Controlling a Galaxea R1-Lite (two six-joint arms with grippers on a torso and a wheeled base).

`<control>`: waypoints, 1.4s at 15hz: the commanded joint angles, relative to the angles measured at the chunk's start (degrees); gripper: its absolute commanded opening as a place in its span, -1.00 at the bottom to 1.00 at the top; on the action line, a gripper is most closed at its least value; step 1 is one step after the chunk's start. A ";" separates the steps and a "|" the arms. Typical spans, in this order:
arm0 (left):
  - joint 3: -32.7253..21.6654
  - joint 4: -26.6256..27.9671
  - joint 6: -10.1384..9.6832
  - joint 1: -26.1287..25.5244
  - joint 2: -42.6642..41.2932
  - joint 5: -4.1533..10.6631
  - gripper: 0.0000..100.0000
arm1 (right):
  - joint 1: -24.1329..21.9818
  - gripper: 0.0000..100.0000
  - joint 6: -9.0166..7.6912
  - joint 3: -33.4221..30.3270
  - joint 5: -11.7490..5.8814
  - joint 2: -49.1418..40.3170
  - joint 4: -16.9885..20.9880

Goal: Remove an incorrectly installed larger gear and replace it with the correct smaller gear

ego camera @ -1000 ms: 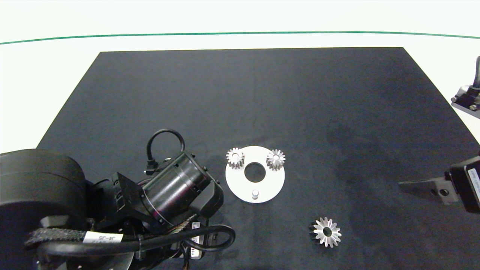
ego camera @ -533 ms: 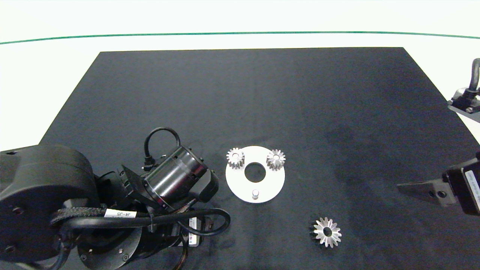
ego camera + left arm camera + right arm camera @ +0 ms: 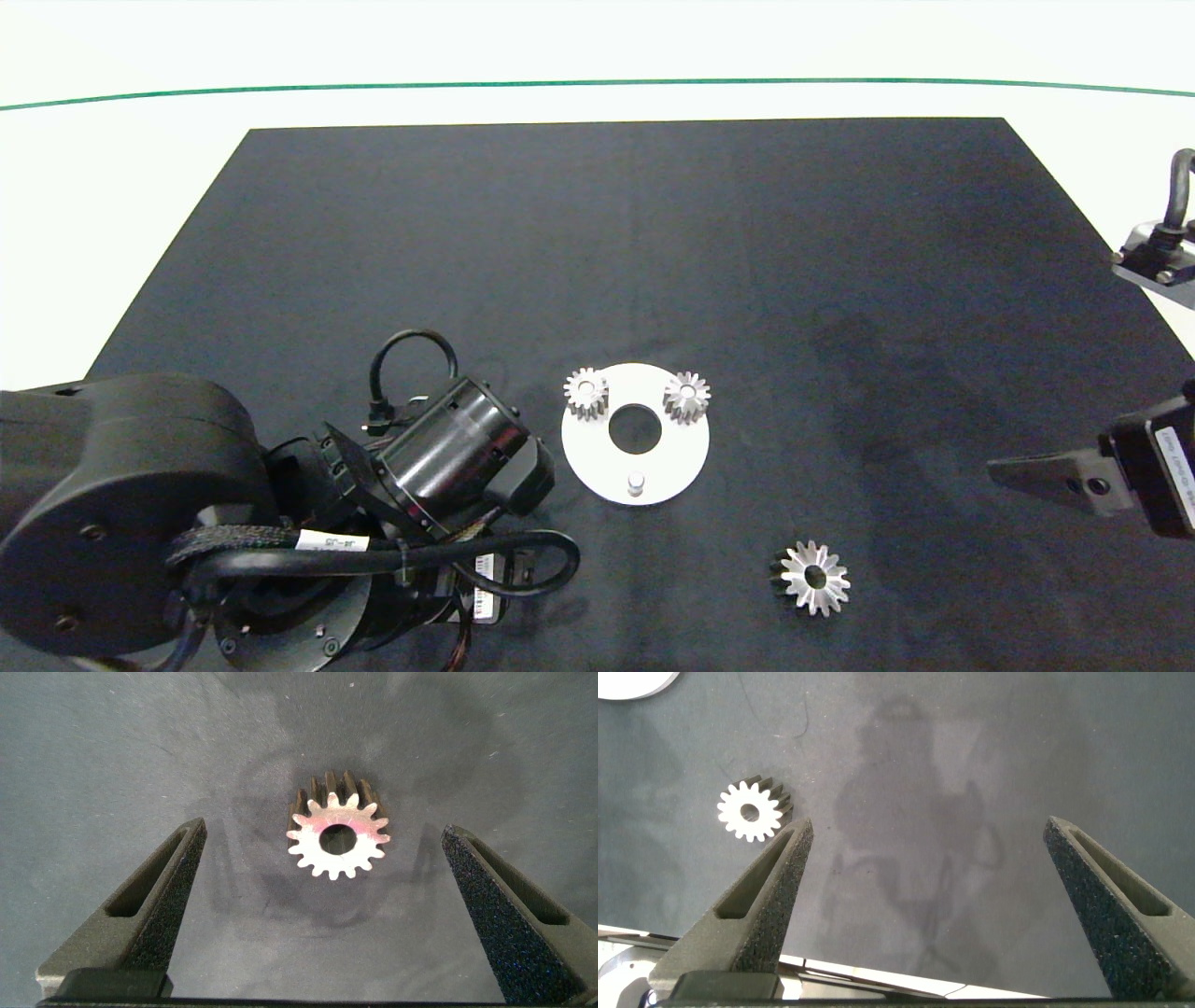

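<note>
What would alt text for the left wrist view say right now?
The left gripper hangs open above the dark mat, its two fingers on either side of the smaller gear without touching it. The gear lies flat on the mat, bore facing up.

The smaller gear and larger gear are shiny machined metal; the mat is matt black cloth; the fingers' pads look rough, grainy.
</note>
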 commanded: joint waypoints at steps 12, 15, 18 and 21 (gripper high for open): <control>0.14 -0.72 -0.45 -0.06 1.83 0.24 0.65 | 0.14 1.00 0.05 0.28 -0.10 0.16 0.31; 0.23 -0.72 -0.54 -0.15 2.36 0.32 0.54 | 0.14 1.00 0.05 0.28 -0.10 0.08 0.31; 0.49 -0.81 -0.54 -0.23 2.54 0.32 0.41 | 0.14 1.00 0.05 0.28 -0.10 0.08 0.31; 0.49 -0.90 -0.54 -0.32 2.54 0.41 0.29 | 0.14 1.00 0.05 0.28 -0.10 0.08 0.22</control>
